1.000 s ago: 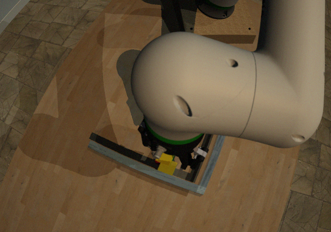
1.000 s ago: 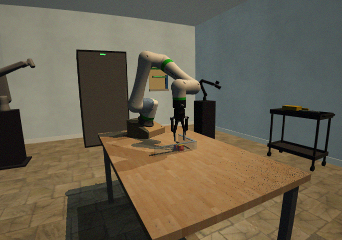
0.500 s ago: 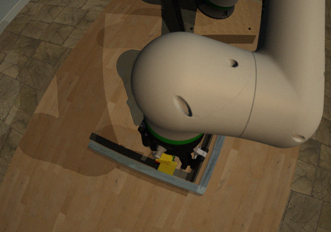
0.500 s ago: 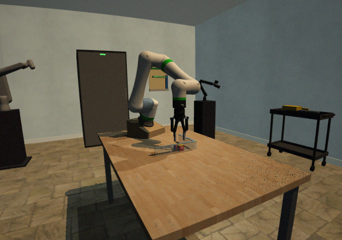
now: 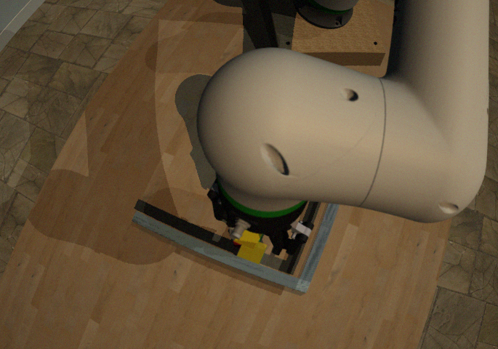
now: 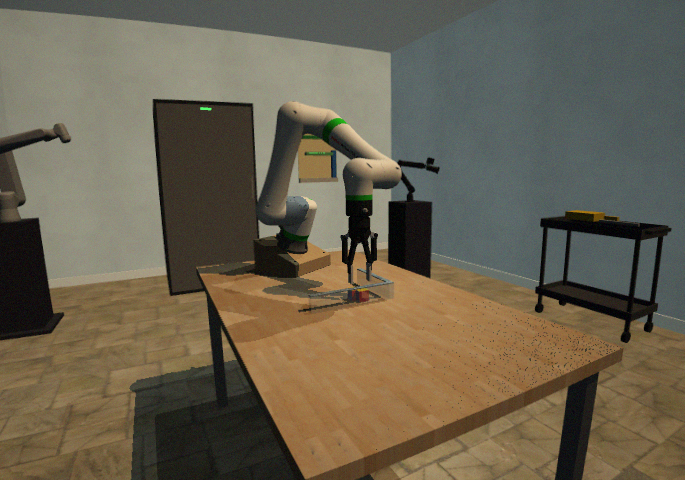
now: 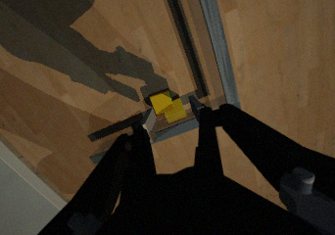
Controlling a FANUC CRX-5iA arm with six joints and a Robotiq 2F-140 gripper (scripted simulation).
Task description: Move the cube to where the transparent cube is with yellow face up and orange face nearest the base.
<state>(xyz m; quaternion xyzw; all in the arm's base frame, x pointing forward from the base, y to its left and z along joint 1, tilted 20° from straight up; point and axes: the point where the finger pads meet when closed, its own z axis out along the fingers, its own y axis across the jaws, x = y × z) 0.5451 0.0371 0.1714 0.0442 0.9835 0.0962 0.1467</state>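
Item: cube (image 5: 251, 246), yellow face up, lying low in the centre of the top view, inside the corner of a grey-blue L-shaped frame (image 5: 233, 259) on the wooden table (image 5: 92, 288). In the exterior view the cube (image 6: 360, 294) shows a red side toward the camera. In the wrist view two yellow patches sit side by side, touching or overlapping (one is the cube (image 7: 161, 102), the other presumably the transparent cube (image 7: 176, 112); which is which cannot be told for certain).

Item: gripper (image 7: 170, 118), black, pointing straight down above the cube, at the centre of the wrist view. Jaws stand partly open, somewhat under half their range, and hold nothing; the fingertips hang on either side above the yellow faces, apart from them.

Item: arm (image 5: 299, 131), cream with green bands, filling the upper right of the top view.

Item: black cart (image 6: 603, 225), at right of the exterior view, carrying a yellow block (image 6: 583, 215).

Item: dark door (image 6: 205, 192), left of centre.
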